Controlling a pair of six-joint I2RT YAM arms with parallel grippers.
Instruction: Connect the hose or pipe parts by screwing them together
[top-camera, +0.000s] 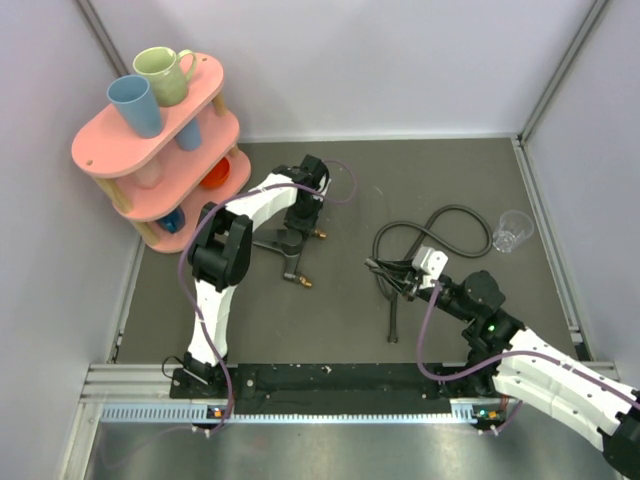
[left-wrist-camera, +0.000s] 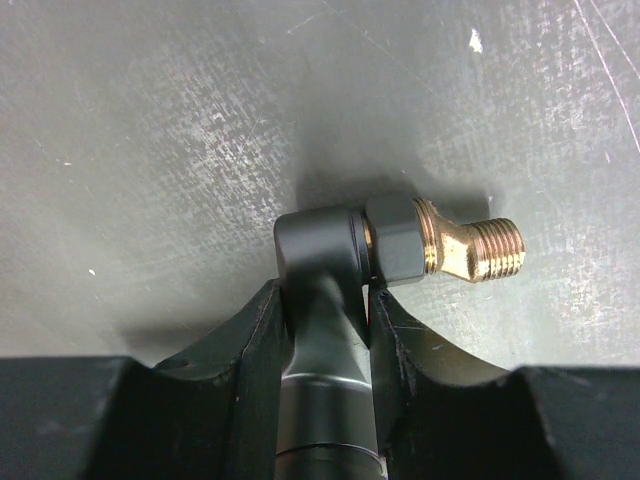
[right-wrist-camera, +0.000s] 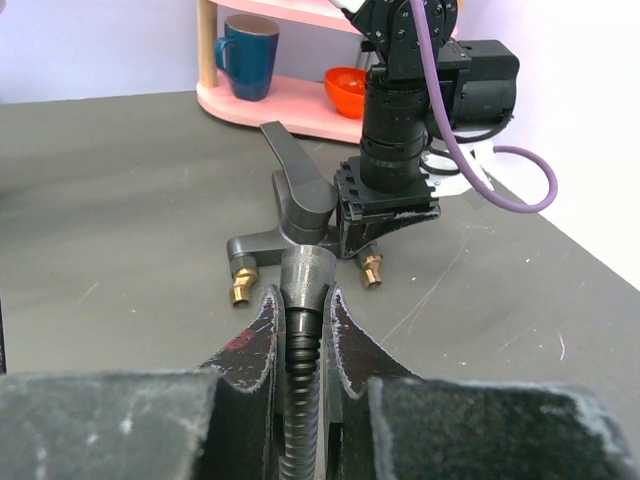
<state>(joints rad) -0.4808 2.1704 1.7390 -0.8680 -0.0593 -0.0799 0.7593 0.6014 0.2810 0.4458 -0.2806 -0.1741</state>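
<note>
Where the forked fitting (left-wrist-camera: 320, 262) lies on the dark grey table (top-camera: 450, 170), left of centre, we see the left gripper (left-wrist-camera: 325, 292) come down over it. Its two black fingers (left-wrist-camera: 250, 350) press against either side of one dark arm of the fitting, so we read it as clamped there. Just beyond the fingertips that arm bends into a hexagonal collar and a short brass threaded end (left-wrist-camera: 482, 250), which points out across the table. From the right wrist view we count a second brass end (right-wrist-camera: 241, 288) at the fitting's near side, and a stubby grey lever standing up from its body.

Moving right, we find the hose (right-wrist-camera: 298, 392) held by the right gripper (right-wrist-camera: 303, 295). The jaws are closed tight on it just behind its knurled metal collar (right-wrist-camera: 305, 272), which sticks out past the fingertips and faces the fitting. Hose end and fitting are apart, with bare table between them. From above, the rest of the hose curls in a loose loop on the table behind the right gripper.

Near that loop, toward the right wall, stands a clear plastic cup (top-camera: 513, 230). At the far left corner we see a pink tiered shelf (top-camera: 100, 152) carrying a green mug (top-camera: 165, 75), a light blue cup (top-camera: 135, 105), a dark blue mug (right-wrist-camera: 248, 55) and an orange bowl (right-wrist-camera: 345, 88).
</note>
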